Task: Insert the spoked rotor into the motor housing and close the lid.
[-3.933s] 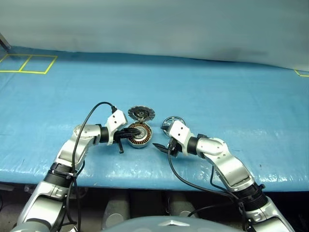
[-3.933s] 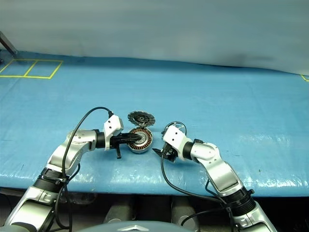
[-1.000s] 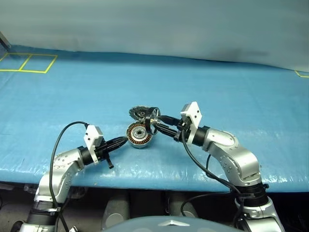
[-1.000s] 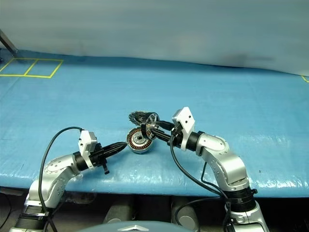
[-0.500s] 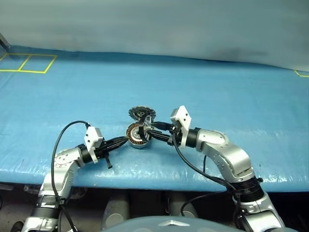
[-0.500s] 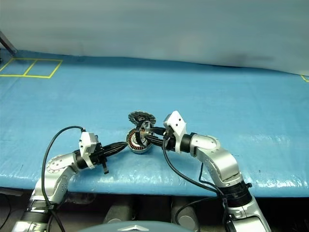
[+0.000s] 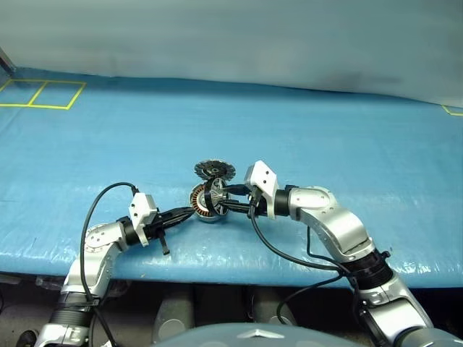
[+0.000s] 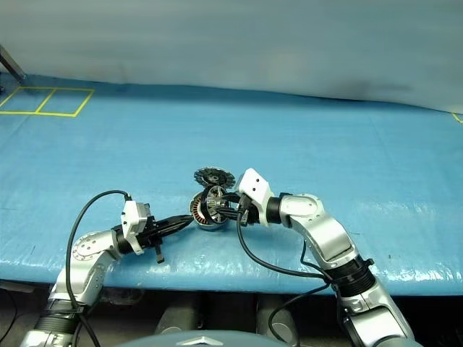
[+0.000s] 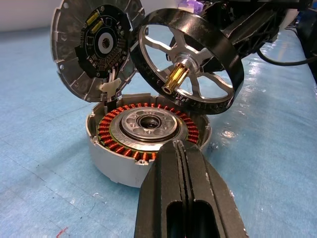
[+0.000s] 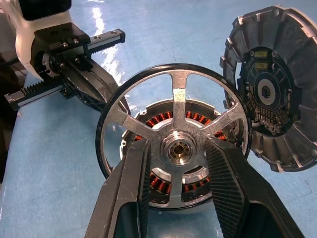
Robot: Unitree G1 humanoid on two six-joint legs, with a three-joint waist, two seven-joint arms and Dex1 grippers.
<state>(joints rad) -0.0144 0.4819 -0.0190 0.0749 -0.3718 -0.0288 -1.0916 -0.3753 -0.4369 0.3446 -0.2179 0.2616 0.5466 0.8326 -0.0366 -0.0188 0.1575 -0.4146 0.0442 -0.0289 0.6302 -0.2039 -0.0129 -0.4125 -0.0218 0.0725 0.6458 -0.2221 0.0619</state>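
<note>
The motor housing [image 9: 113,166], a silver cylinder with copper windings, stands on the blue table. Its lid [image 9: 94,47] stands open at the far side, dark inner face showing. My right gripper [image 10: 178,143] is shut on the spoked rotor [image 9: 218,54], one finger on each side of the hub. The rotor hangs tilted just above the housing [image 7: 205,205], its brass shaft aimed towards the central hub. My left gripper [image 9: 179,148] is shut and empty, its tips at the housing's near rim. From the head, the rotor [image 7: 215,194] sits over the right part of the housing, in front of the lid [image 7: 214,170].
The blue sheet covers the whole table, with its front edge [image 7: 231,264] close below the housing. Yellow tape squares [image 7: 40,94] mark the far left corner. Black cables loop from both wrists over the table edge.
The right gripper has lifted the rotor off the table at the right and carried it left over the housing. The left gripper drew back from the housing's top to its rim.
</note>
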